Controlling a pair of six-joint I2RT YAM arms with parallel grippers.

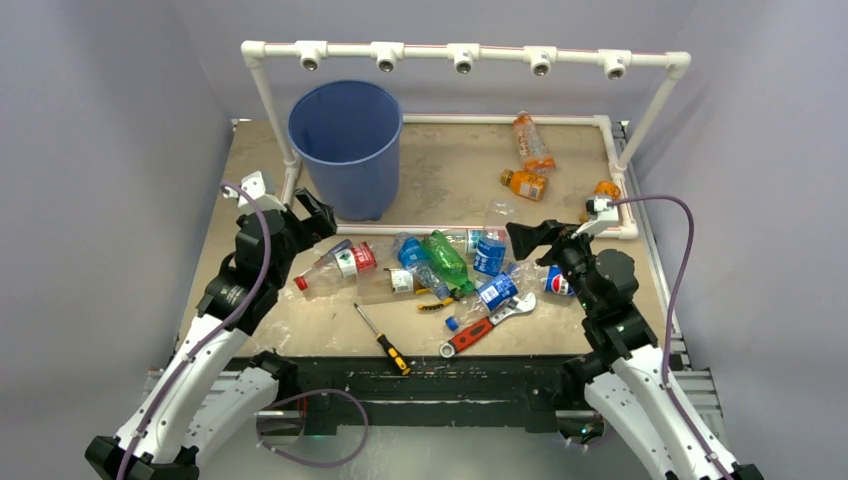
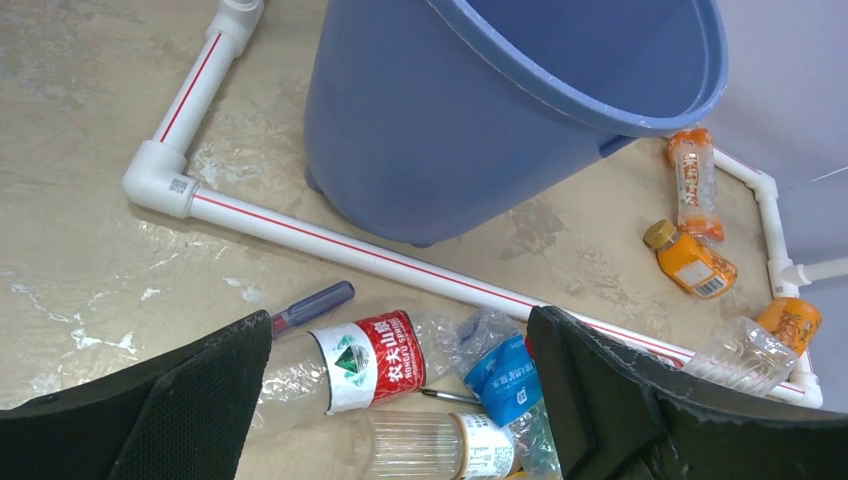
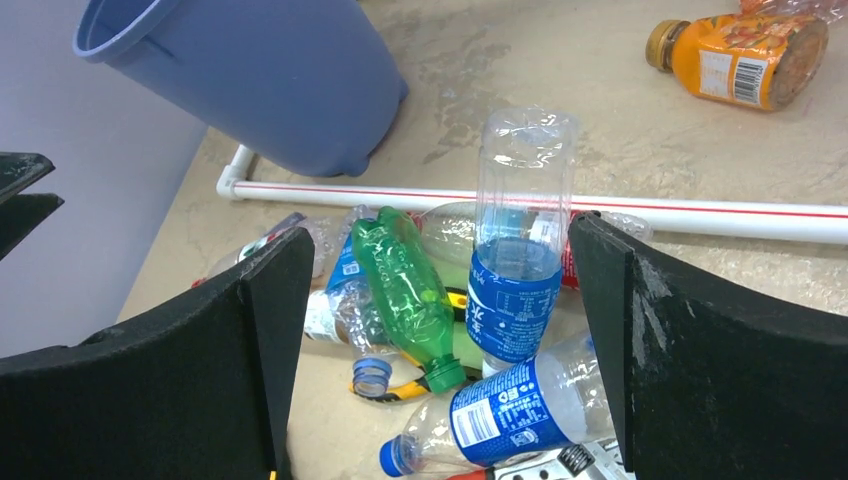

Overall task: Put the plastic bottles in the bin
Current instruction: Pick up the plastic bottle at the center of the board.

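The blue bin (image 1: 345, 145) stands upright at the back left, also seen in the left wrist view (image 2: 480, 110). A heap of plastic bottles lies mid-table: a red-labelled clear one (image 2: 375, 360), a green one (image 3: 405, 285), and blue-labelled ones (image 3: 515, 300) (image 3: 515, 410). Orange bottles (image 1: 526, 184) (image 1: 533, 140) lie inside the frame at the back right. My left gripper (image 1: 318, 215) hangs open above the heap's left end, the red-labelled bottle below its fingers (image 2: 190, 410). Above the heap's right end, my right gripper (image 1: 535, 240) is open and holds nothing.
A white pipe frame (image 1: 465, 55) surrounds the bin and the back of the table. Among the bottles lie a yellow-handled screwdriver (image 1: 382, 340), a red-handled wrench (image 1: 478, 328), yellow pliers (image 1: 437, 303) and a blue-handled screwdriver (image 2: 312, 306).
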